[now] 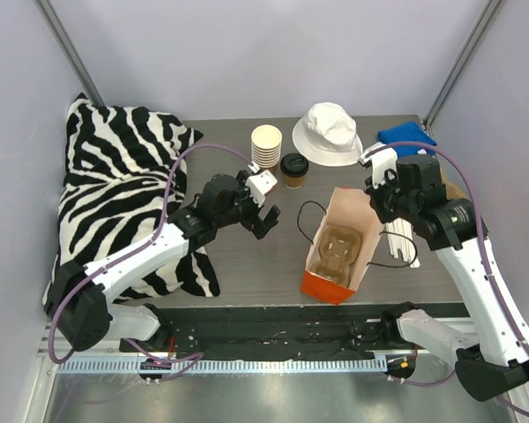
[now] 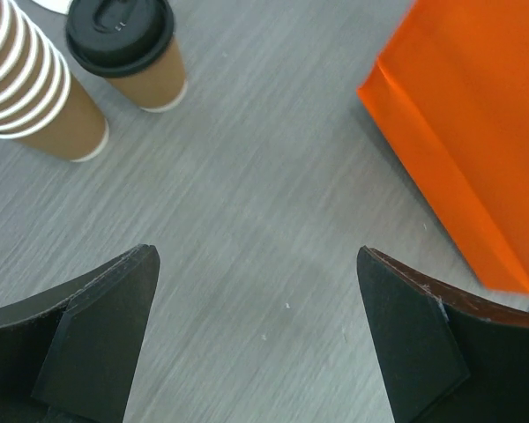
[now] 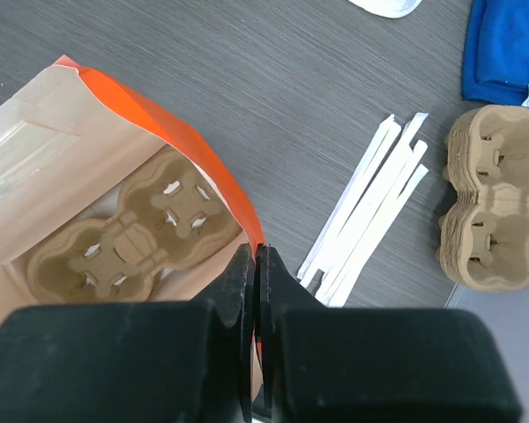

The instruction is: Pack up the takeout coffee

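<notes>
In the upper middle of the overhead view, coffee (image 1: 294,167) upright on the desk (image 1: 247,264), black lid on, just right of the cup stack (image 1: 266,145) and just below-left of the white hat (image 1: 327,132). Apart from both arms. Below-left of it, toward centre frame, left end effector (image 1: 263,211) spread wide, gripping nothing, over bare desk. Through the left wrist camera: coffee at top left beside the stack, well ahead of the parted fingers (image 2: 115,300), orange bag wall at right. Right of centre in the overhead view, bag (image 1: 348,207) with mouth open, pulp carrier (image 1: 338,249) inside. At its right rim, right end effector (image 1: 375,198) pressed together, pinching the orange edge, plain in the right wrist view. Just right of the bag, white straws (image 1: 402,242). At far right of the right wrist view, more carriers (image 3: 498,207) stacked, and a blue cloth (image 3: 507,44) in the top corner.
</notes>
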